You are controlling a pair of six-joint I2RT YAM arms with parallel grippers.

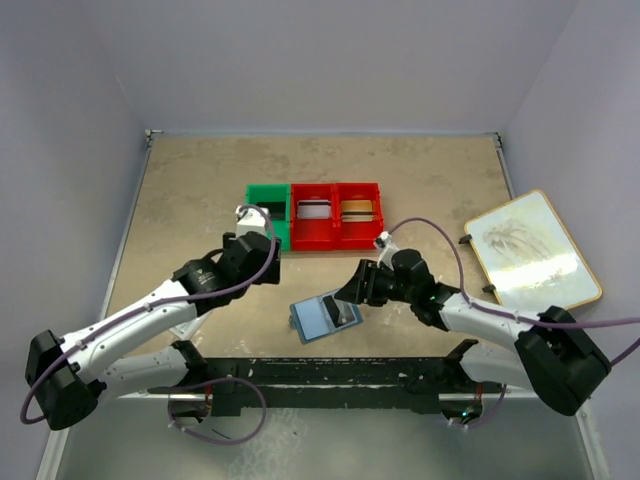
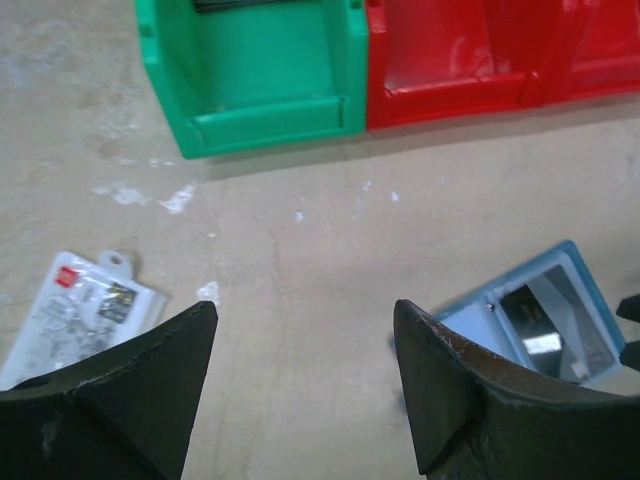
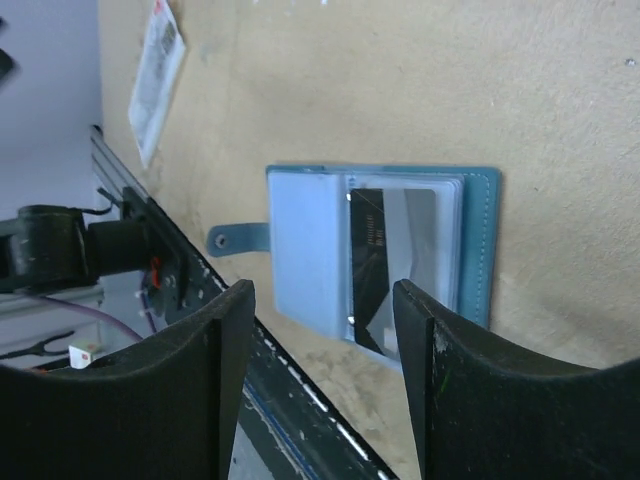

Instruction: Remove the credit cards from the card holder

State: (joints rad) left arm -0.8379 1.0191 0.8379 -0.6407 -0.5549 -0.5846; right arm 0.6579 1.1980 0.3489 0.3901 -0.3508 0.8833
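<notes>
Top view: the card holder (image 1: 318,322) lies open on the table (image 1: 200,190), at 6 o'clock from the red bins (image 1: 337,236). The right gripper (image 1: 343,303) is poised at its 2 o'clock corner, jaws apart, nothing held. The left gripper (image 1: 255,218) sits by the green bin (image 1: 262,190); its jaws can't be read here. Counted: one holder, one green bin, two red bins. One silver-grey card (image 1: 313,209) and one gold card (image 1: 358,209) are seen, one per red bin. A dark shape in the green bin is probably a third card.

Left wrist view: jaws wide and empty over bare table. One white packet (image 2: 85,310) is seen at 9 o'clock and the holder at 3 o'clock.

Right wrist view: jaws wide, nothing gripped, the holder just beyond the fingertips. One dark card (image 3: 385,260) is seen pocketed in the holder's 3 o'clock half; any behind it can't be told. The clasp tab (image 3: 235,240) points to 9 o'clock.

Judgement: the card's exposed edge should be pinched, not the blue flap. The pull should be kept flat along the pocket. The holder will likely drag unless pinned by the left gripper.
</notes>
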